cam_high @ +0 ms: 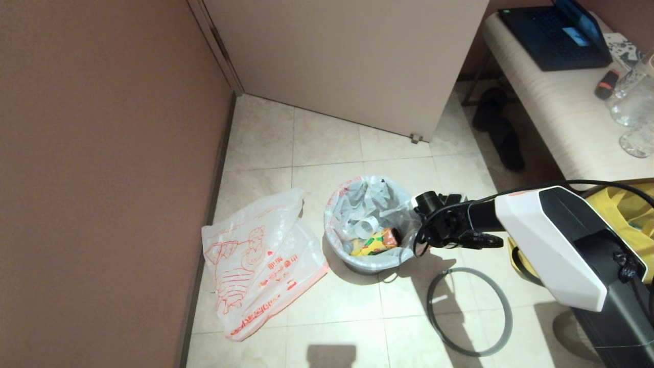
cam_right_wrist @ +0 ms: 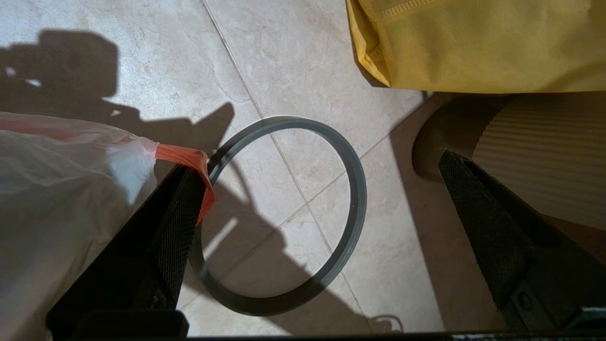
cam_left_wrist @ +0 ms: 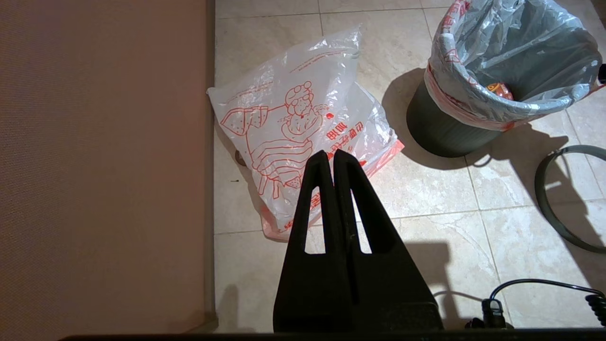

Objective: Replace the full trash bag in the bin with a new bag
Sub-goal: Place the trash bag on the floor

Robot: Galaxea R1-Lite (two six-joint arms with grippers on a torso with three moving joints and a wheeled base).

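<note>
Little can be read with certainty. The new bag (cam_left_wrist: pixel 303 128), lying flat on the floor, carries a large red-orange line drawing of a cartoon figure with red characters printed beside it and more along its pink band, but they are too small and creased to make out. The full trash bag (cam_left_wrist: pixel 478 99) in the bin (cam_left_wrist: pixel 440 132) shows scraps of red print on its folded-over rim, likewise illegible. The yellow-orange packet (cam_high: pixel 375 243) inside it bears printing that cannot be read.
</note>
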